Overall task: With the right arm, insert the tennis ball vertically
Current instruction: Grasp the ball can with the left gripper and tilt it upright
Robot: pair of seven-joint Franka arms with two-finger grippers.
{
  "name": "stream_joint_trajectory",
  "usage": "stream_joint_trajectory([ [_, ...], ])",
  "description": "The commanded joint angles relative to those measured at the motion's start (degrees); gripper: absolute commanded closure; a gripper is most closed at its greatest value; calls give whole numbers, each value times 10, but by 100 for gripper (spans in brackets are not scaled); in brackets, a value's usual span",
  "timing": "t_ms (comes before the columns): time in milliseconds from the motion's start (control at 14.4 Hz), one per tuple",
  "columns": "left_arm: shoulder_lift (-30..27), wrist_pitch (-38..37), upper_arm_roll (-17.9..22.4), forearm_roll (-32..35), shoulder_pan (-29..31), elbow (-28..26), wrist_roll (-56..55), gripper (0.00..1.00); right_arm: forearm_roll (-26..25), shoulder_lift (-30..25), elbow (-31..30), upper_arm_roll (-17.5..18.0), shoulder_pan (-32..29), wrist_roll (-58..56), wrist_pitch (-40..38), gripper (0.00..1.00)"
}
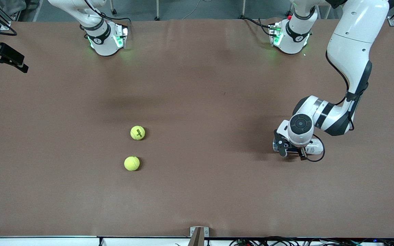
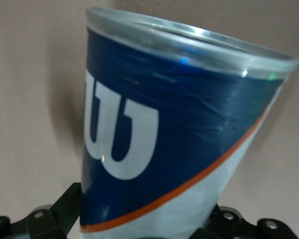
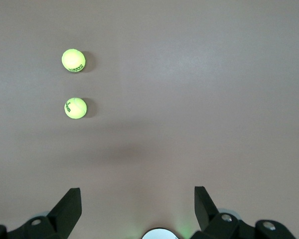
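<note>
Two tennis balls [image 1: 137,132] [image 1: 132,163] lie apart on the desk [image 1: 197,191] toward the right arm's end, one nearer the front camera. The left hand [image 1: 291,150], low at the left arm's end, straddles a blue can [image 2: 174,144]; whether it grips cannot be told. The right hand [image 3: 137,209] waits high, fingers wide and empty.

Both arms [image 1: 351,44] have glossy white shells with black joint bands. Bases [image 1: 106,39] glow green. Black cable loops beside the left arm's wrist [image 1: 301,124].
</note>
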Motion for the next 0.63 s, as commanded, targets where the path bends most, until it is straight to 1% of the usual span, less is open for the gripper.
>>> stream_joint_trajectory([
  [0,2,14,-1,11,6,-4,10,13,-4,-5,-3,2,-2,6,-2,0],
  [139,3,15,-1,12,5,-3,10,20,-4,-5,-3,2,-1,6,-2,0],
  [348,3,15,-1,11,-1,-2,11,24,-4,-5,-3,2,-1,7,-2,0],
  [487,3,14,-1,12,-6,-2,12,21,-4,-5,-4,2,-1,8,0,0],
  [557,3,14,-1,12,-7,-2,12,13,-4,-5,-4,2,-1,8,2,0],
])
